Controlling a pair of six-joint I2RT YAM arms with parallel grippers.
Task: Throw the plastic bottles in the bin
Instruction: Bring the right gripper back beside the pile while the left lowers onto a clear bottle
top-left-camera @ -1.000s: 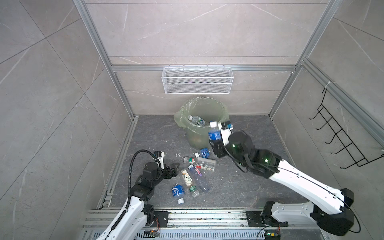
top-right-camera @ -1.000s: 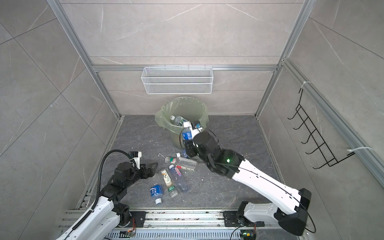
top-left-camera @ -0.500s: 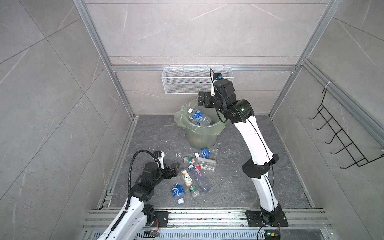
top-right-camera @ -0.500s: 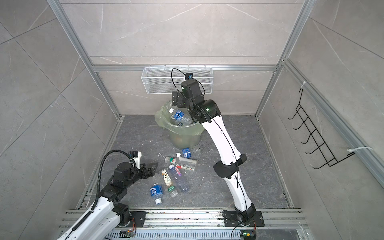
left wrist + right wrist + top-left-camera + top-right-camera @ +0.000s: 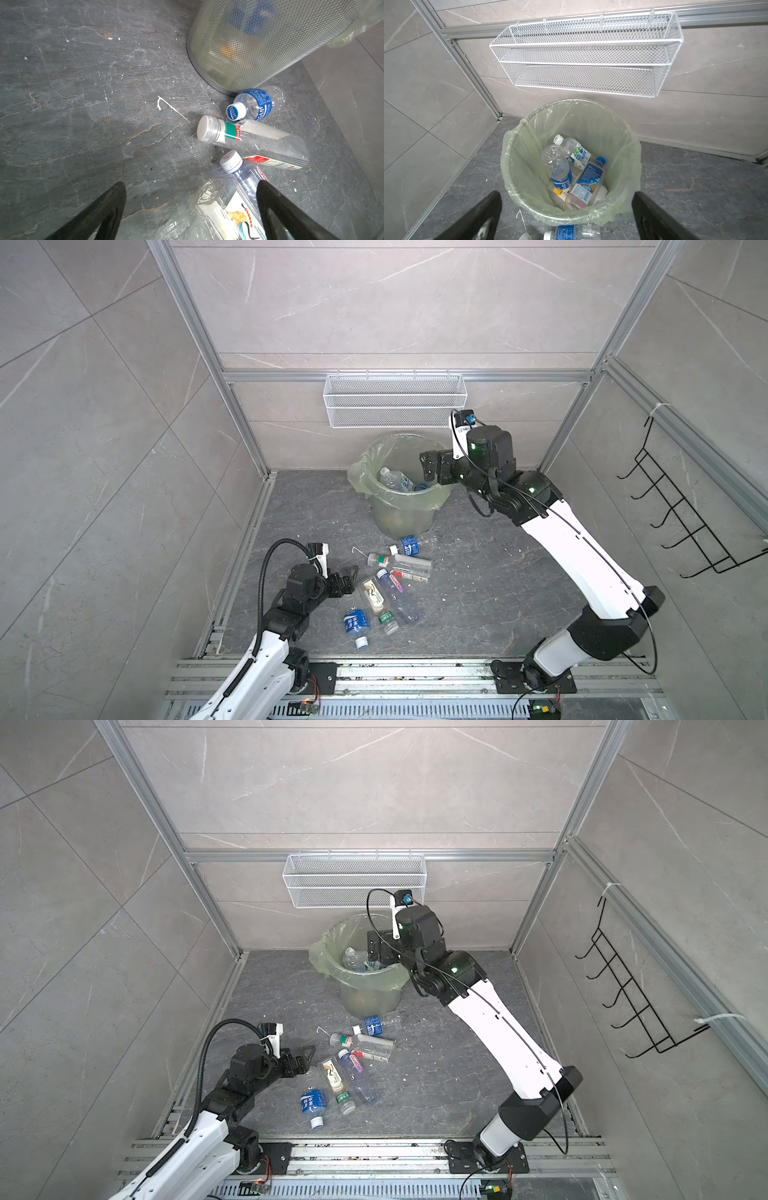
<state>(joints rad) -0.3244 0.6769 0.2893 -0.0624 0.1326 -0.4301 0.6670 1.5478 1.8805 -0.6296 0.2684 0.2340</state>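
Left end effector (image 5: 191,184) and right end effector (image 5: 566,192) are spread, empty. Plastic bottles (image 5: 399,597), 6 o'clock of bin (image 5: 401,518), are judged light, crushable, slippery; mid-body grip advised.

Bin (image 5: 401,516) mouth open from above, but mesh basket (image 5: 395,406) hangs just over its far rim. Bottle pile (image 5: 390,585) blocks worktop (image 5: 478,580) before bin; bare worktop either side.
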